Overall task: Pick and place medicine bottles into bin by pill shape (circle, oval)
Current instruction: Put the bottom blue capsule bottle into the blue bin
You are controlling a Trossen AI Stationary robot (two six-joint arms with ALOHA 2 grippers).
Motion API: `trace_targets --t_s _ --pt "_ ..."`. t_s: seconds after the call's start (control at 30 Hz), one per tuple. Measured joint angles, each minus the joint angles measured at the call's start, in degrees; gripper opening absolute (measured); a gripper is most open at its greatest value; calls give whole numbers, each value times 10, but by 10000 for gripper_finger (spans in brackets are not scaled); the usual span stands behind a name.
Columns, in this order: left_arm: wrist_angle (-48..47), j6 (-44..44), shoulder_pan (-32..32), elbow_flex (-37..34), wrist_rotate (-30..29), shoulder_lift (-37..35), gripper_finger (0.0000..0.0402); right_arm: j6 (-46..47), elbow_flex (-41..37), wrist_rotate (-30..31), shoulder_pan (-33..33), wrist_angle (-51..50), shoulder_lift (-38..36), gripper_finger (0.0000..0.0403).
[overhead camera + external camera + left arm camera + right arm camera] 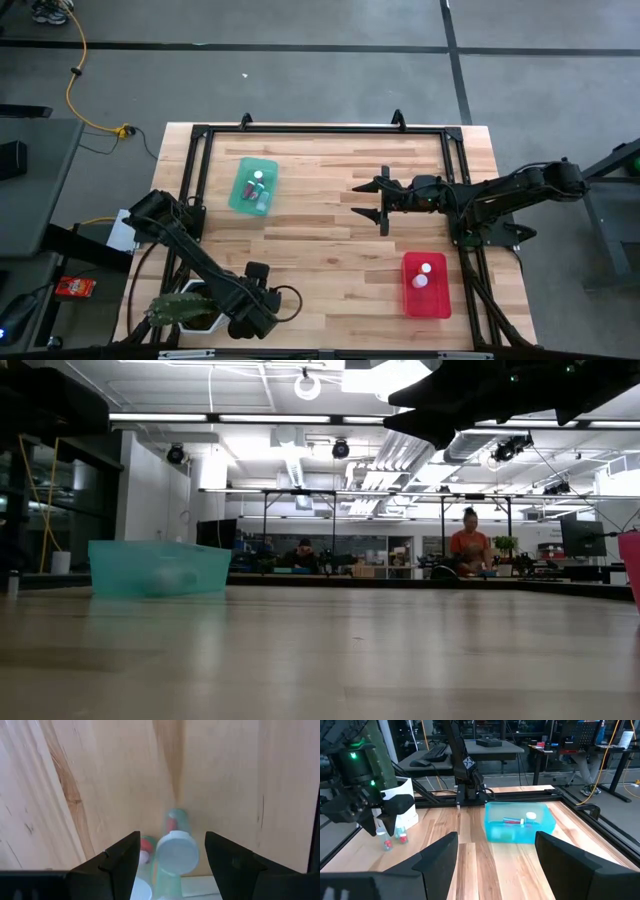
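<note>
left gripper [170, 855] is spread wide over three upright medicine bottles [176, 851] at the near-left table edge beside the cactus pot [190, 308], gripping nothing yet. right gripper [368, 200] hangs open mid-table. i count two bottles in the red bin [426, 285], maybe three in the teal bin [253, 186]; i'd say three left.

1. We are in a robotics lab: exposed ceiling ducts [300, 460] and strip lights fill the upper frame.
2. Desks with a keyboard [436, 753] sit at upper left.
3. A person [468, 548] works at right of centre.
</note>
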Motion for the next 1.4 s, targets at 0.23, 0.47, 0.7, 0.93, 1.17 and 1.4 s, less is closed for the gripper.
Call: trace_targets --t_s 0.23,0.47,0.7,0.93,1.17,1.4 --pt "-1 0 -8 0 0 0 207 0 0 0 0 0 0 259" --pt "-1 2 -9 0 0 0 153 0 0 0 0 0 0 259" --pt "-2 14 -8 7 0 0 102 0 0 0 0 0 0 259" --pt "-75 74 -4 57 -38 -3 106 1 0 0 0 -2 0 259" --pt "-72 150 54 78 -184 -67 104 2 0 0 0 -13 0 259" --pt "159 309 147 -4 -228 -146 105 2 0 0 0 -29 0 259"
